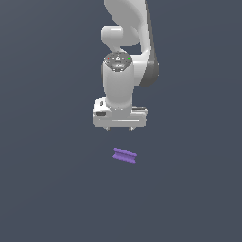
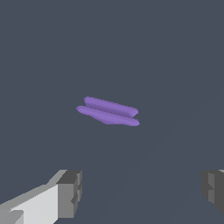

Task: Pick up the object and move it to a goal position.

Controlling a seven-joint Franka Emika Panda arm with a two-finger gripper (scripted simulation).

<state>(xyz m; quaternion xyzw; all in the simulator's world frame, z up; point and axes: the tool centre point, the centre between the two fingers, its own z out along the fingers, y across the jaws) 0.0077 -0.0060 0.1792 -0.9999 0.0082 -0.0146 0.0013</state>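
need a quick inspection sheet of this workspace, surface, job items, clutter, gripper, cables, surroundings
surface: plain dark grey-blue ground, unmarked, no edges seen
job's things: one purple ridged piece, flat and elongated, lying on the surface, not held; no goal marker seen
clutter: nothing seen
grippers: white gripper pointing down, above the piece and apart from it; jaws open wide in the wrist view, nothing between them; the piece lies beyond the fingertips
cables: nothing seen
surroundings: only the white arm reaching in from the exterior view's top; nothing else seen
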